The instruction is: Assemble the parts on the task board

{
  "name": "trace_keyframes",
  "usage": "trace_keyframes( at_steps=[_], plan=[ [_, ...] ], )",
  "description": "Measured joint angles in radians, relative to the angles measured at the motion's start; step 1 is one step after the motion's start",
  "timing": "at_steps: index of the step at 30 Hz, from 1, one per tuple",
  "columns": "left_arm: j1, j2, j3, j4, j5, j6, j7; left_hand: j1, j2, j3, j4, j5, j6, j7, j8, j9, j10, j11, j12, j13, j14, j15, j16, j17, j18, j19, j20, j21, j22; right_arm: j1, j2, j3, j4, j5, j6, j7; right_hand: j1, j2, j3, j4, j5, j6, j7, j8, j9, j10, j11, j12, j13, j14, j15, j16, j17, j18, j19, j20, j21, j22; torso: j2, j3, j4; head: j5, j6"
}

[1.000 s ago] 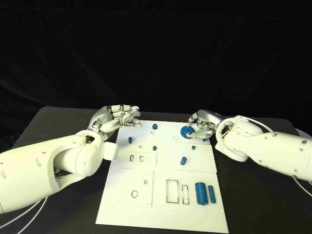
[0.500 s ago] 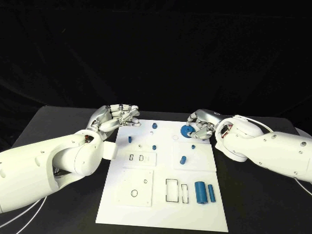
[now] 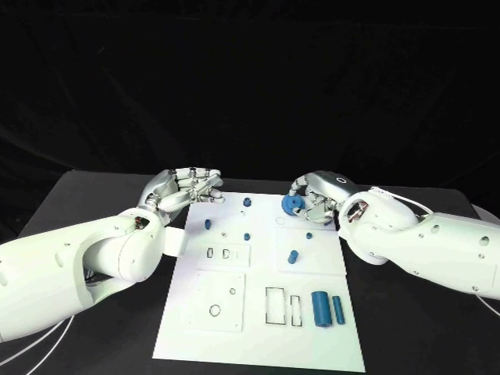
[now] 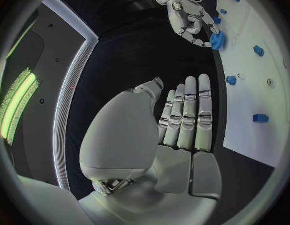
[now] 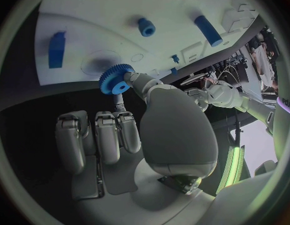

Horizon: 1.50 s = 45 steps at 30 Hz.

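Right wrist view shows gear (image 5: 116, 78) teeth, pinched by right robot hand (image 3: 316, 200). Left robot hand (image 3: 191, 187) released, fingers straight. One board (image 3: 264, 336); one gear.

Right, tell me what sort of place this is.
Most likely a robotics lab test bench. A white task board with cut-out slots and small blue parts lies on a black table against dark drapes, and the right hand holds a blue gear while the left hand hovers near the board's edge.
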Motion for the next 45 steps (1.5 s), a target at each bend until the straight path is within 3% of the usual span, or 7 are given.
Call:
trace_keyframes(
  at_steps=[7,13,19,28,36,45],
  plan=[
    [0.0,0.002,0.0,-0.002,0.0,0.001,0.0,0.0,0.0,0.0,0.0,0.0,0.0,0.0,0.0,0.0,0.0,0.0,0.0,0.0,0.0,0.0,0.0,0.0,0.0,0.0,0.0,0.0,0.0,0.009,0.022,0.001,0.053,-0.066,-0.045,-0.01,-0.015,0.004,0.0,0.001,-0.005,0.002,0.002,0.0,0.0,0.0,0.0,0.0,0.0,0.003,-0.003,0.0,0.001,0.0,0.0,0.0,0.0,0.0,0.0,-0.0012,0.0001,0.001,0.007],
    [0.0,0.005,0.0,-0.003,0.001,0.001,0.0,0.0,0.0,0.0,0.0,0.0,0.0,0.0,0.0,0.0,0.0,0.0,0.0,0.0,0.0,0.0,0.0,0.001,0.0,0.0,0.0,0.0,0.0,0.011,0.078,0.001,0.055,-0.104,-0.062,-0.022,-0.015,0.004,0.004,0.004,-0.007,0.002,0.002,0.001,0.0,0.0,0.0,0.0,0.0,-0.001,-0.007,0.0,0.001,0.0,0.0,0.0,0.0,0.0,0.001,-0.0023,0.0015,0.006,0.01],
    [0.0,0.007,0.0,-0.003,0.001,0.001,0.0,0.0,0.0,0.003,-0.003,0.0,0.0,0.0,0.0,0.0,0.0,0.0,0.0,0.0,0.0,0.0,0.0,0.001,0.0,0.0,0.0,0.0,0.0,0.006,0.134,0.001,0.019,-0.124,-0.068,-0.029,-0.019,0.002,0.003,0.004,-0.009,0.002,0.002,0.001,0.0,0.0,0.0,0.0,0.0,-0.001,-0.007,0.0,0.001,0.0,0.0,0.0,0.0,0.0,0.002,-0.0031,0.0019,0.011,0.013],
    [0.0,0.012,0.0,-0.003,0.001,0.002,0.0,0.0,0.0,0.003,-0.003,0.0,0.0,0.0,0.0,0.0,0.0,0.0,0.0,0.0,0.0,0.0,0.0,0.002,0.0,0.0,0.0,0.0,0.0,-0.02,0.209,-0.003,-0.048,-0.133,-0.066,-0.031,-0.032,0.0,0.006,0.007,-0.011,0.004,0.003,0.001,0.0,0.0,0.0,0.0,0.0,-0.001,-0.007,0.0,0.001,0.0,0.0,0.0,0.0,0.0,0.003,-0.0025,0.0029,0.016,0.01],
    [0.0,0.013,0.0,-0.004,0.001,0.002,0.0,0.0,0.0,0.003,-0.003,0.0,0.0,0.0,0.0,0.0,0.0,0.0,0.0,0.0,0.0,0.0,0.0,0.002,0.0,0.0,0.0,0.0,0.0,-0.037,0.238,-0.003,-0.07,-0.133,-0.06,-0.029,-0.032,0.0,0.006,0.007,-0.012,0.004,0.003,0.001,0.0,0.0,0.0,0.0,0.0,-0.001,-0.007,0.0,0.0,0.0,0.0,0.0,0.0,0.0,0.003,-0.0002,0.0014,0.025,0.002],
    [0.0,0.015,0.0,-0.004,0.001,0.003,0.0,0.0,0.0,0.003,-0.003,0.0,0.0,0.0,0.0,0.0,0.0,0.0,0.0,0.0,0.0,0.0,0.0,0.002,0.0,0.0,0.0,0.0,0.0,-0.045,0.259,-0.003,-0.111,-0.133,-0.049,-0.027,-0.034,-0.003,0.006,0.007,-0.013,0.004,0.003,0.001,0.0,0.0,0.0,0.0,0.0,-0.001,-0.007,0.0,0.0,0.0,0.0,0.0,0.0,-0.001,0.003,-0.0002,0.0012,0.026,-0.002]
  ],
)
